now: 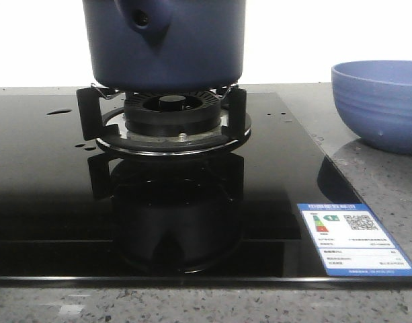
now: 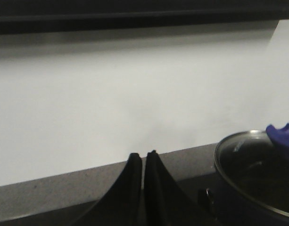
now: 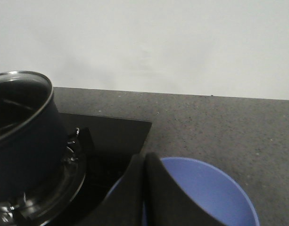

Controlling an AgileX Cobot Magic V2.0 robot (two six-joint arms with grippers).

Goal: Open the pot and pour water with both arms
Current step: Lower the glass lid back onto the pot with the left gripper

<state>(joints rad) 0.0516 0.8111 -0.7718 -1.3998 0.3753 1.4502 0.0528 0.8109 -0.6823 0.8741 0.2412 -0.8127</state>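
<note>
Sitting on the burner grate (image 1: 91, 111) of a black glass cooktop (image 1: 51, 222), the pot (image 1: 164, 42) is upright, dark navy, its stubby hollow handle socket (image 1: 144, 20) facing the front camera. Burner ring (image 1: 171, 108) visible directly beneath the base. Glass lid (image 2: 250, 165) with metal rim is on the pot, carrying a blue knob (image 2: 282, 136) at its top. Water (image 1: 58, 112) shows only as small glossy drops on the cooktop, left of the grate.

Left gripper (image 2: 143, 162): seen in the left wrist view only, fingers pressed together with just a thin slit between them, nothing held; it is beside the pot and apart from it. Right gripper (image 3: 145, 162): fingers likewise closed against each other, empty, over the near rim of a lighter blue bowl (image 3: 205, 193).

Bowl stands on the grey speckled counter (image 1: 367, 182), right of the cooktop, well apart from the pot. Energy label sticker (image 1: 353, 237) sits on the cooktop's near right corner. White wall (image 3: 182, 42) behind.
</note>
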